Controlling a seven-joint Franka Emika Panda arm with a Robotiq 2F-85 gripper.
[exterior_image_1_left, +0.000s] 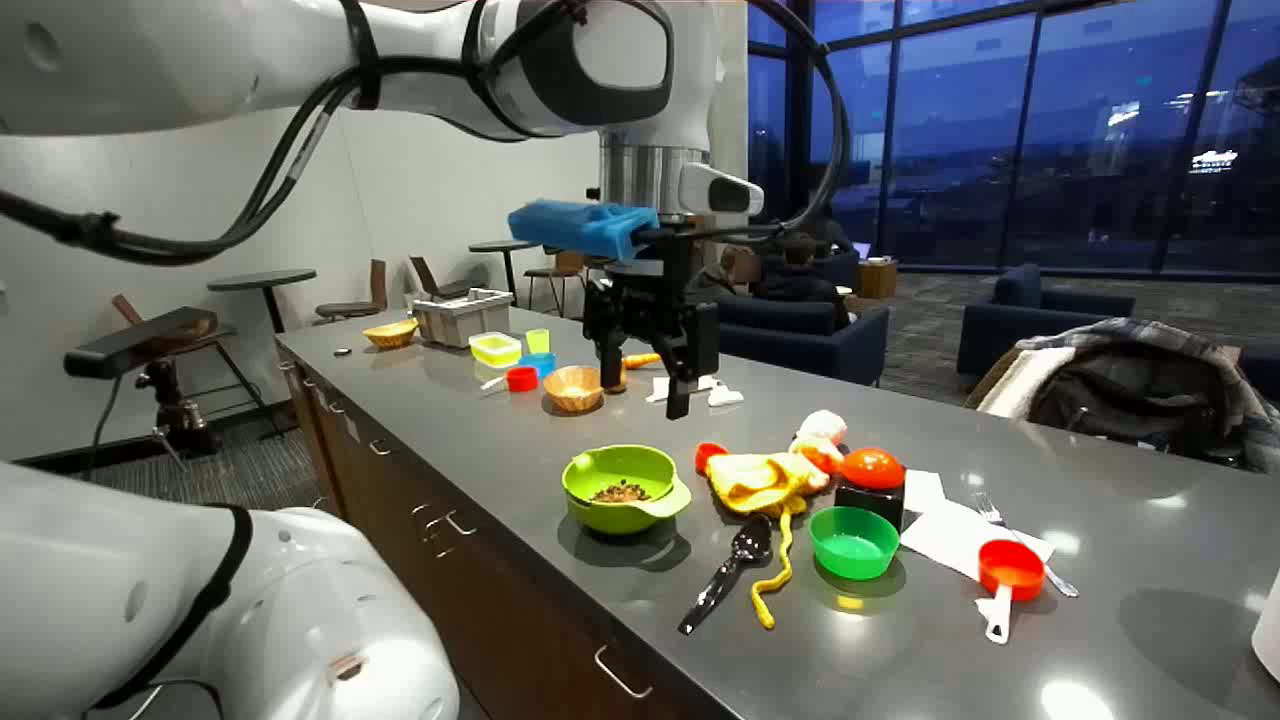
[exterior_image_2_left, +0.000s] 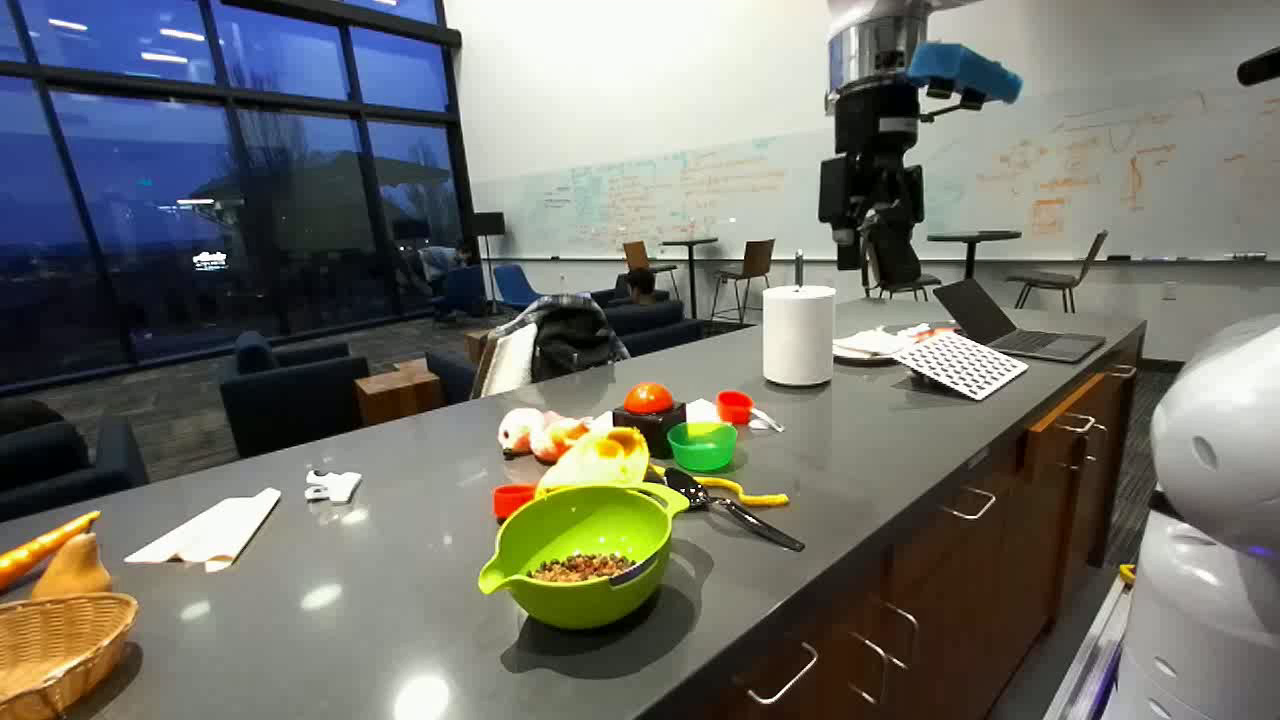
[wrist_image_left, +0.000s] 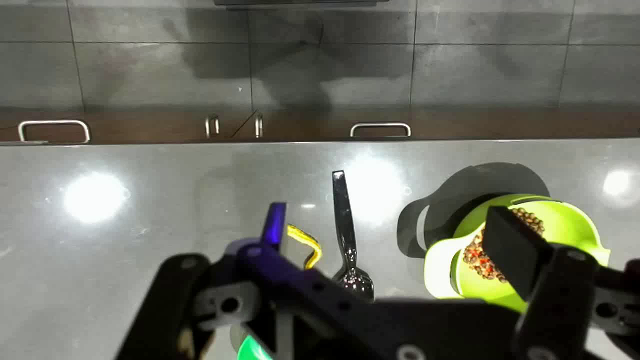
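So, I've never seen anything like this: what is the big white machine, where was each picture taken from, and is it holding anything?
That's a robot arm: a jointed white limb ending in black grasping jaws. Two pictures are taken from outside it, from different spots; the last from its wrist, looking down past the jaws. On the grey counter are a lime bowl with brown bits in it, a black spoon and a green cup, among other things; farther along are a paper roll and an open laptop. Nothing is held: the jaws hang open in the air. In the wrist picture one jaw hides part of the bowl, but in both exterior views they are apart.
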